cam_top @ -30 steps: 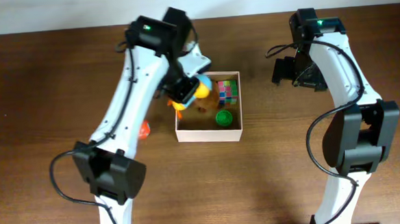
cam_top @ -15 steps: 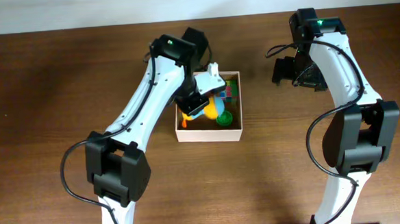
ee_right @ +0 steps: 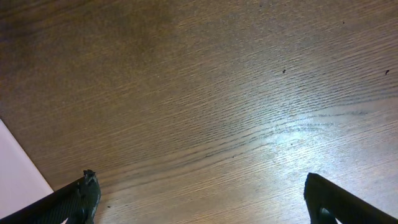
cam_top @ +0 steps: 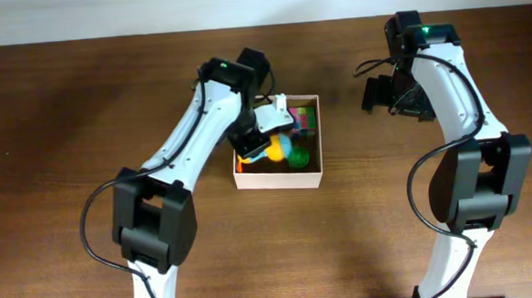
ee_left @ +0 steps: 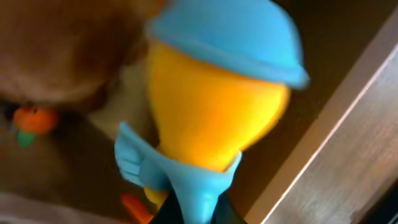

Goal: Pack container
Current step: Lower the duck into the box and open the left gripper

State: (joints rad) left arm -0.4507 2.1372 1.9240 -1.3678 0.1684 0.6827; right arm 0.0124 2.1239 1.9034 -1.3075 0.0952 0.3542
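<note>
Wood table [cam_top: 63, 105]; container [cam_top: 278, 178] at centre, left of the idle right gripper [ee_right: 211, 200], whose fingers are wide apart; left gripper [cam_top: 267, 140], clamped on the yellow-and-blue toy [ee_left: 217, 118], has moved down into the left side of the container, so release looks imminent; fingertips cropped, contents blurred.

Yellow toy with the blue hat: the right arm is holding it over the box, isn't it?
Not the right arm. The left gripper is shut on the yellow toy over the container, as the overhead view shows. The right gripper stands open above the bare table, holding nothing.
</note>
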